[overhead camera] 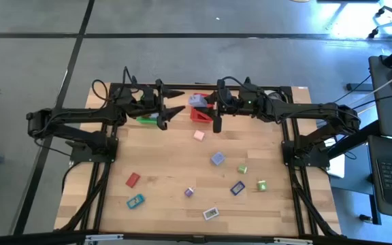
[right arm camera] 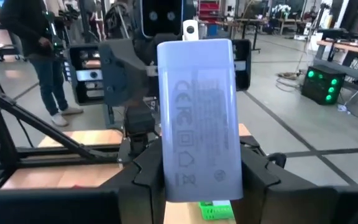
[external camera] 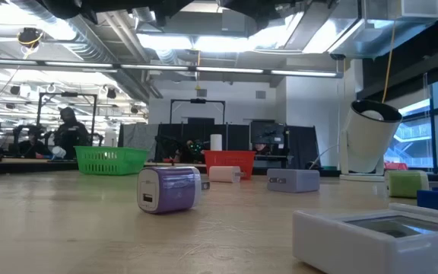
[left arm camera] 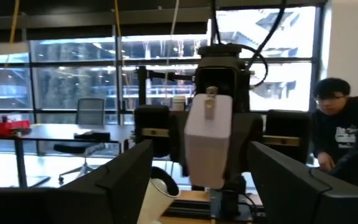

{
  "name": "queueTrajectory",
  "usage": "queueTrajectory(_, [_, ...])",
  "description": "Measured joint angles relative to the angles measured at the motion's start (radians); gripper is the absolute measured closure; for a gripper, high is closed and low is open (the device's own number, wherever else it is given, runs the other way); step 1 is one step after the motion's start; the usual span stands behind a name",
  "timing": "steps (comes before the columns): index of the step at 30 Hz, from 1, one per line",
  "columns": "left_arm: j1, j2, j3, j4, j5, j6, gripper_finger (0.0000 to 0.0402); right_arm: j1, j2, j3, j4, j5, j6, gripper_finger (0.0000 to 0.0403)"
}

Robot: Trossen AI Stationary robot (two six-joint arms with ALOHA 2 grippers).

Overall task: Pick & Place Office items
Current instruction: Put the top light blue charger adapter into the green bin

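Your two arms reach inward from the sides and meet at the far middle of the tabletop, hands facing each other. The right hand is held high, its fingers clamped on a lavender block that stands upright between them. The left hand sits just beside it, fingers spread apart with nothing between them, pointed at the right hand. Both forearms run level, elbows bent back toward the outer edges.
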Motion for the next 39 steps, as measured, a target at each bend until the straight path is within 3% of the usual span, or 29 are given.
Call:
queueTrajectory(6, [-0.016,0.049,0.0,0.109,0.0,0.015,0.0119,0.0,0.015,0.0,0.034,-0.037,-0.002,0.0277])
queueTrajectory(16, [-0.022,0.171,0.002,0.309,0.011,-0.026,0.0122,-0.004,0.019,0.0,0.057,-0.044,-0.002,0.0277])
queueTrajectory(25, [-0.03,0.314,0.125,0.292,0.042,-0.079,0.0124,-0.004,0.019,0.0,0.05,-0.046,0.001,0.0277])
queueTrajectory(39, [-0.027,0.329,0.159,0.294,0.071,-0.047,0.0189,-0.003,0.019,0.0,0.035,-0.05,0.01,0.0277])
